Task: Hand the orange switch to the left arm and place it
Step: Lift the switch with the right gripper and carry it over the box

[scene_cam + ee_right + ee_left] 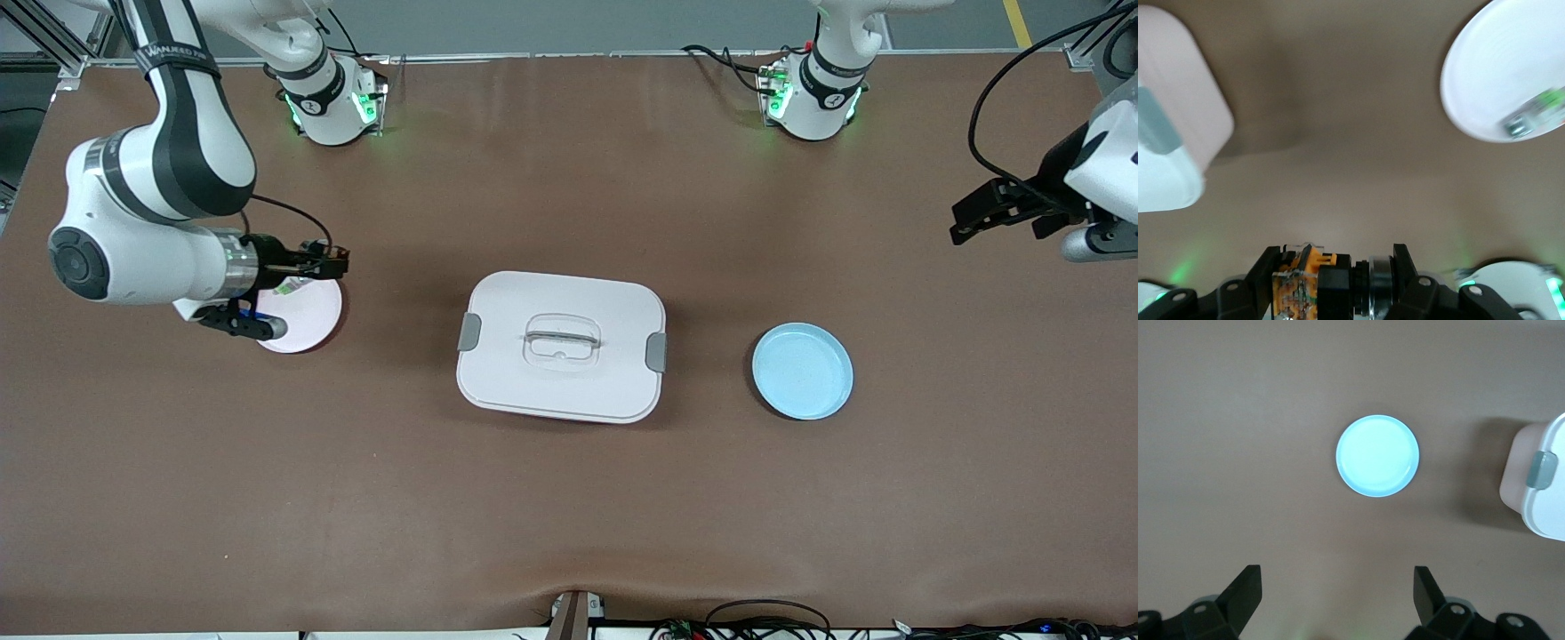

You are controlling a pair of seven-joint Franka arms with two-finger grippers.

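Observation:
My right gripper (333,260) hangs over the pink plate's (311,316) edge and is shut on the orange switch (1318,280), a black block with an orange and clear part, clamped between both fingers in the right wrist view (1337,267). The white box (560,347) with grey clips stands mid-table, between the two plates; it also shows in the right wrist view (1171,113) and in the left wrist view (1545,487). My left gripper (969,218) waits open and empty, high over the table's left-arm end; its view (1337,587) shows the fingers wide apart.
A blue plate (802,371) lies bare beside the box toward the left arm's end, also in the left wrist view (1377,455). A small green-and-silver component (1531,113) lies on the pink plate (1485,73).

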